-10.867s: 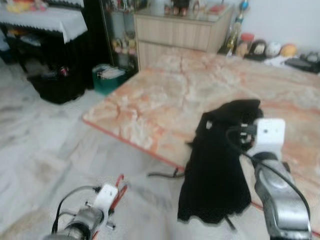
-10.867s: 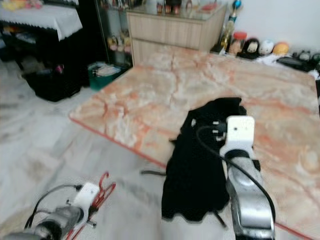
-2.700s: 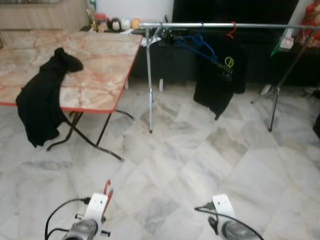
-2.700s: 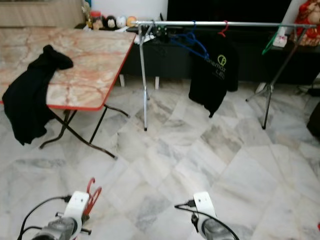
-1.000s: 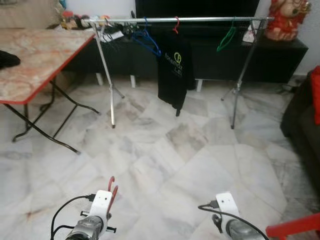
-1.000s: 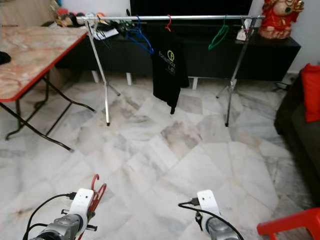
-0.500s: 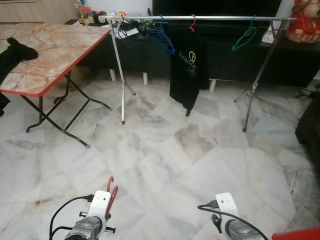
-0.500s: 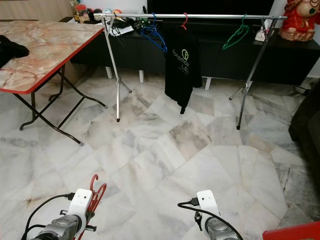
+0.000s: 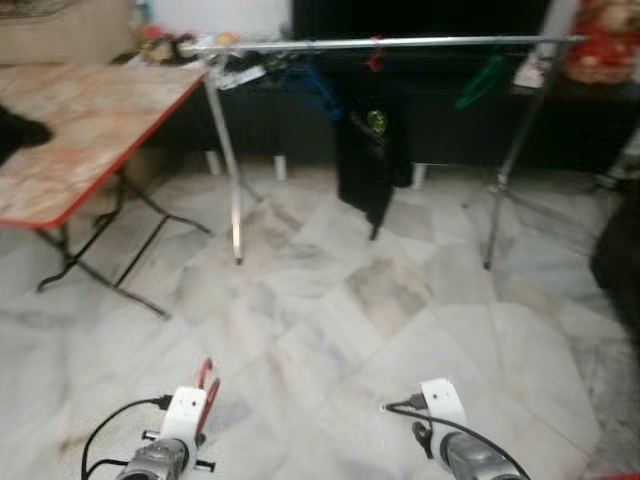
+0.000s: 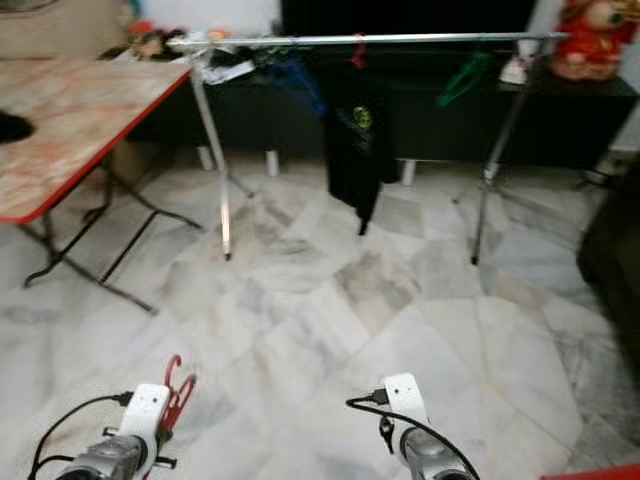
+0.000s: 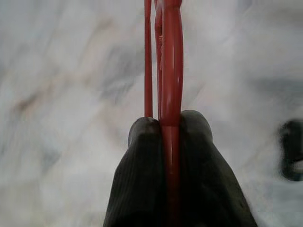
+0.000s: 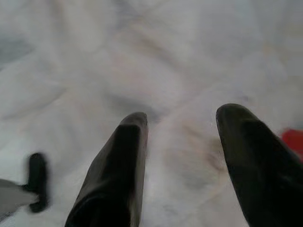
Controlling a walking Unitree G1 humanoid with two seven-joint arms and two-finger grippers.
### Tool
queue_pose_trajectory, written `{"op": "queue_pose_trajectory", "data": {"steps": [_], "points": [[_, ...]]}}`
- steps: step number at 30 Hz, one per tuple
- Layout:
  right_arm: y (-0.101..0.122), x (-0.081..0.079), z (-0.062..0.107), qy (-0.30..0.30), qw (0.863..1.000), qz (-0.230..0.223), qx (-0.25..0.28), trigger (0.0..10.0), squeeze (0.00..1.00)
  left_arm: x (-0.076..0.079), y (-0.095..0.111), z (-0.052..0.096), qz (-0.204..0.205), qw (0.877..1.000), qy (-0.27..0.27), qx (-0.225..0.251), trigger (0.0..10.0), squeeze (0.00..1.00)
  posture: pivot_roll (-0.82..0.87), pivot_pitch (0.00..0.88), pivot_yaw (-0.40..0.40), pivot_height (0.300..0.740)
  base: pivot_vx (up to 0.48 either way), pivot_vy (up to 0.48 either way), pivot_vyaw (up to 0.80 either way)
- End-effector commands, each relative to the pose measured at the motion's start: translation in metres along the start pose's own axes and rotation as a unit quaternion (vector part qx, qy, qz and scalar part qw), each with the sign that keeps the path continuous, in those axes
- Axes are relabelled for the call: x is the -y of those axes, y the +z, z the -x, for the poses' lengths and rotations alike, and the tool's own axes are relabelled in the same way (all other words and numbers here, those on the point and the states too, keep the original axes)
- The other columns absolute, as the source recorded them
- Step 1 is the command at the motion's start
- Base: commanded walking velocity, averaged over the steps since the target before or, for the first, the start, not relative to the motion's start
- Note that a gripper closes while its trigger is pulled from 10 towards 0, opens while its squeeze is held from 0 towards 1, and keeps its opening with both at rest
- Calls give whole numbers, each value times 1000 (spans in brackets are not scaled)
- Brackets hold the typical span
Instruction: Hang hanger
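Observation:
A red hanger (image 11: 165, 56) is pinched between the two black fingers of my left gripper (image 11: 168, 124), which is shut on it; its hook pokes up by the left wrist (image 9: 205, 382) at the bottom of the head views. My right gripper (image 12: 182, 120) hangs low with its fingers open over bare marble floor. Ahead stands a silver clothes rail (image 9: 380, 43) on two legs. A black T-shirt (image 9: 372, 148) hangs on a red hanger near its middle, with a blue hanger (image 9: 305, 78) to its left and a green hanger (image 9: 482, 82) to its right.
A marble-topped folding table (image 9: 75, 135) with a red edge stands at the left, a dark garment (image 9: 18, 130) lying on it. A black low cabinet (image 10: 560, 110) runs behind the rail. A dark sofa edge (image 9: 620, 260) is at the right. Open marble floor (image 9: 360, 320) lies between me and the rail.
The view has shifted slightly and blurred, so the camera is moving; the rail stays ahead at about the same distance. Both grippers hold as before, the left still shut on the red hanger.

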State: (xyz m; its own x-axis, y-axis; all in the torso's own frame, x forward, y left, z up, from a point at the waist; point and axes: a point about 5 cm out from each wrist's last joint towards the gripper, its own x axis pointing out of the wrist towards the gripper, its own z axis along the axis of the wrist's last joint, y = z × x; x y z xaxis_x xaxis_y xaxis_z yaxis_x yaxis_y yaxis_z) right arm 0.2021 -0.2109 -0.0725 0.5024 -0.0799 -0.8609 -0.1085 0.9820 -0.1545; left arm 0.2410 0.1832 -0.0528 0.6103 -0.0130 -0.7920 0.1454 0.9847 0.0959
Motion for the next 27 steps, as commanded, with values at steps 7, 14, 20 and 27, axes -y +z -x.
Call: {"op": "queue_pose_trajectory", "data": {"steps": [7,14,20,27], "points": [[18,-8,-1,10,1000,1,26,10000,0,-12,-10,2,-2,1000,14,-16,10000,0,-68,0,4,740,368,0,0],[18,-8,-1,10,1000,-2,30,10000,0,-12,-10,2,-2,1000,13,-17,10000,0,-68,0,4,740,366,0,0],[18,-8,-1,11,1000,0,29,10000,0,-12,-10,2,-3,1000,14,-17,10000,0,-68,0,4,740,367,0,0],[18,-8,-1,13,1000,2,28,10000,0,-12,-11,2,-2,1000,14,-18,10000,0,-64,0,-3,740,366,0,0]]}}
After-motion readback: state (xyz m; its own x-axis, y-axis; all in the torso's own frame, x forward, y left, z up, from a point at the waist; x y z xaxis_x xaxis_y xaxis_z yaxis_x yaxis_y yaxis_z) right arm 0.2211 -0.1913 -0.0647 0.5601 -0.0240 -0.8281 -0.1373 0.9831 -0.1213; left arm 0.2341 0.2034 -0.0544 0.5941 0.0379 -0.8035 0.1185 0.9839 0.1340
